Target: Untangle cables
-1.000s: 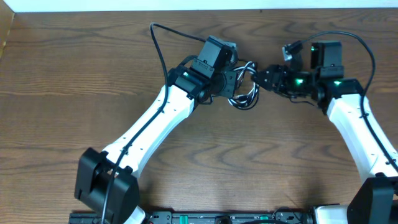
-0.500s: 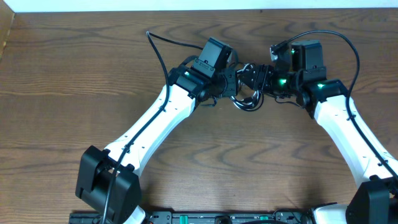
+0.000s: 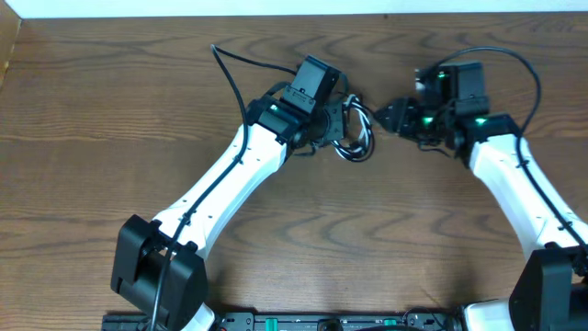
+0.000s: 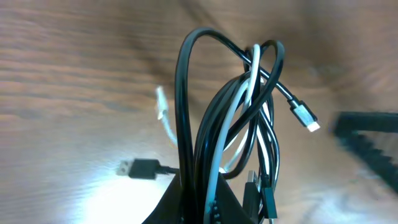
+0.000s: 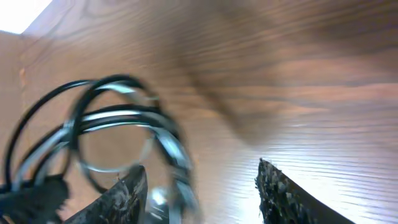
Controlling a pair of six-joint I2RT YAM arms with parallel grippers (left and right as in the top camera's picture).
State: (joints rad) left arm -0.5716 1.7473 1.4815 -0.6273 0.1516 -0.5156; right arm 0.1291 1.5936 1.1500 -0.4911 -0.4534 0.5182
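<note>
Cables (image 4: 208, 158) hang in one bunch, black cords and a white one, near twelve o'clock on the worktop (image 3: 110, 110). The left tool (image 3: 338, 124) is clenched on the bunch at its nine o'clock side, with all the cords squeezed together. The right tool (image 3: 386, 115) waits just beside the bunch at three o'clock. Its fingers (image 5: 127, 193) stand apart. Its own picture is blurry, but nothing looks pinched between them.

Things could go wrong from here. If the right tool grabs many cords at once and pulls, the knot may only get tighter. Since the left tool holds every cord together, I think no single cord can slide free. The loops cross each other near the top, so a pull there could lock them. The small silver plug (image 4: 305, 117) sticks out at two o'clock and could hook on a loop. A hard tug might yank the whole bunch out of the left tool.

A flat black plug (image 4: 137, 168) hangs above the wood at eight o'clock of the bunch, and a white end (image 4: 161, 107) at ten o'clock. The two tools are close, so they could bump. The left arm's thick wire (image 3: 234, 55) runs off at eleven o'clock, well apart.
</note>
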